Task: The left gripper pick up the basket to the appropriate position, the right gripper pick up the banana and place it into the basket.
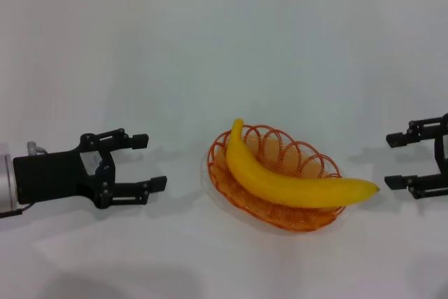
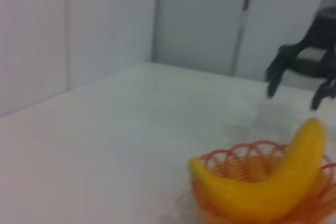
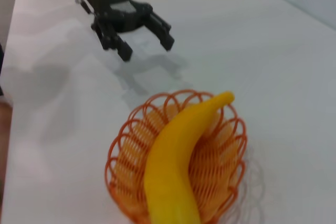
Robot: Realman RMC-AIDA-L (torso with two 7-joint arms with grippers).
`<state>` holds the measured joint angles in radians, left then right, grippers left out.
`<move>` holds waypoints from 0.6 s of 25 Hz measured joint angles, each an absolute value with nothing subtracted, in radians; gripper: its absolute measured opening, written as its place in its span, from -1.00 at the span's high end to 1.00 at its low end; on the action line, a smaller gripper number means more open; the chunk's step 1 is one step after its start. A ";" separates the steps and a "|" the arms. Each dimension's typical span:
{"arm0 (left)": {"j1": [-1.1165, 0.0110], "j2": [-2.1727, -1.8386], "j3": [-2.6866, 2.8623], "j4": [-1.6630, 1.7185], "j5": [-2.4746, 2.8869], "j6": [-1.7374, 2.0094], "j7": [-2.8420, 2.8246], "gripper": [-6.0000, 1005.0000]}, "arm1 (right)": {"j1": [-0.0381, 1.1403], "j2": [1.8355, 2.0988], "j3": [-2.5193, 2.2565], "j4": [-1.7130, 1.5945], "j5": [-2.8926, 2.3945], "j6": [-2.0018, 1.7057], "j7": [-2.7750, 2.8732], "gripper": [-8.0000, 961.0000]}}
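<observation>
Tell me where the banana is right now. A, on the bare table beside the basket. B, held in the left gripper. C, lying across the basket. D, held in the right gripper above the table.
C: the banana lies across the basket, one end jutting past the rim, while the left gripper and right gripper both sit open and apart from it on either side.

Bright, even light from overhead washes the white tabletop [image 1: 224, 68] nearly featureless in the head view, with only soft, pale shadows beside the basket [image 1: 308, 222] and under the left claw [image 1: 143, 162]. Both wrist views are softer; the close banana [image 2: 273, 192] and the distant right claw [image 2: 296, 80] look blurred.
</observation>
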<state>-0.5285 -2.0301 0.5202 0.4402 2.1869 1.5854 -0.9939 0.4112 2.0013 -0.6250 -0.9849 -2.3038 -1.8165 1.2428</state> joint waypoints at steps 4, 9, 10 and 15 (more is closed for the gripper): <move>-0.523 -2.029 0.520 0.453 2.203 1.639 -0.966 -0.74 | 0.412 1.999 -0.602 -0.943 -2.304 -1.815 1.200 -0.46; -0.522 -2.029 0.520 0.454 2.225 1.646 -0.956 -0.74 | 0.421 1.999 -0.580 -0.897 -2.300 -1.815 1.168 -0.46; -0.522 -2.029 0.520 0.454 2.230 1.646 -0.955 -0.74 | 0.422 1.999 -0.579 -0.891 -2.299 -1.815 1.166 -0.46; -0.530 -2.032 0.520 0.454 2.257 1.646 -0.953 -0.74 | 0.425 1.999 -0.578 -0.885 -2.299 -1.815 1.163 -0.46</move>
<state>-0.5300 -2.0321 0.5199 0.4540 2.2569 1.6457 -0.9530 0.4255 1.9987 -0.5779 -0.8855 -2.2989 -1.8153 1.1633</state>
